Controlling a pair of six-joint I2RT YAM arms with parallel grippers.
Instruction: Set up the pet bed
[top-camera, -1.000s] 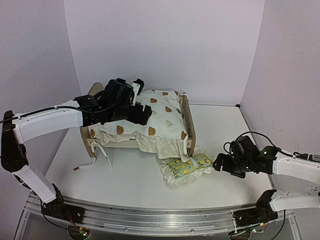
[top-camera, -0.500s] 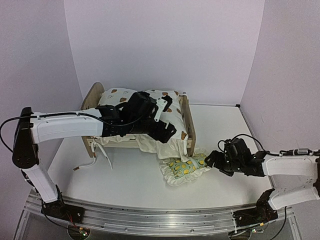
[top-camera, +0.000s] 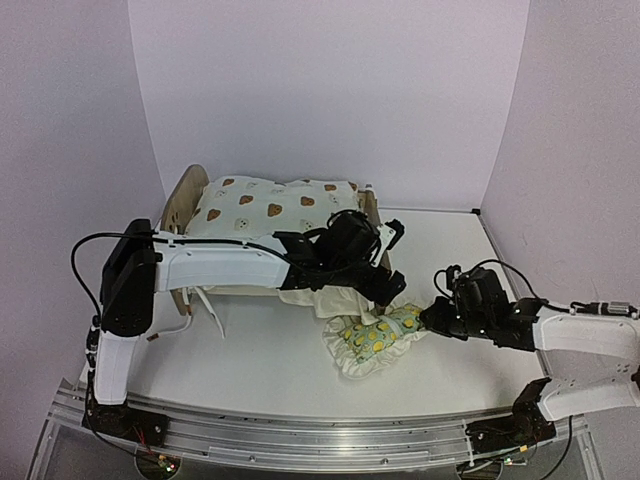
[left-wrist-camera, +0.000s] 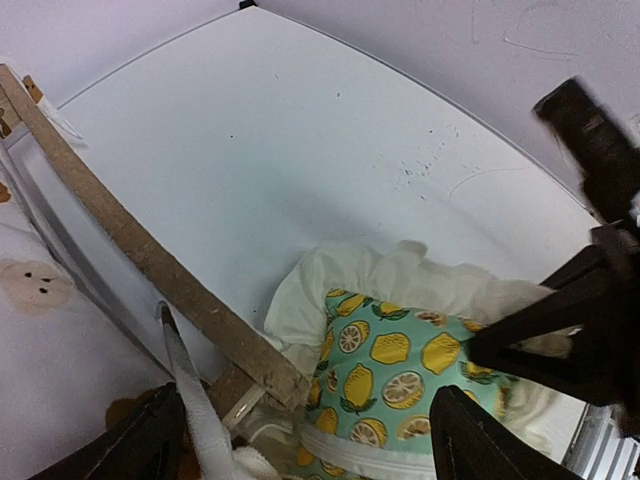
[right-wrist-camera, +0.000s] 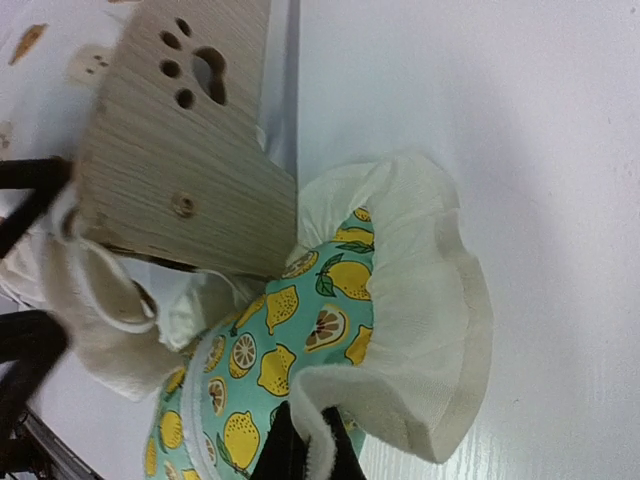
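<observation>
Since the last frame, left hand (top-camera: 385, 285) is off the cushion (top-camera: 270, 200) and over the pillow (top-camera: 372, 340); right hand (top-camera: 428, 320) now reaches it; pet bed (top-camera: 178, 200) sits back-left on desk (top-camera: 250, 370). Left wrist: fingers apart above pillow. Right wrist: fingers clamped on pillow ruffle.

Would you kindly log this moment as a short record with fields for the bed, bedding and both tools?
Pet bed: on the white table, left of centre
Cushion: bear print, lying in the bed, edge drooping over the near rail
Pillow: lemon print, on the table by the bed's right end
Left tool: open, above the pillow
Right tool: shut on the pillow's ruffle
</observation>
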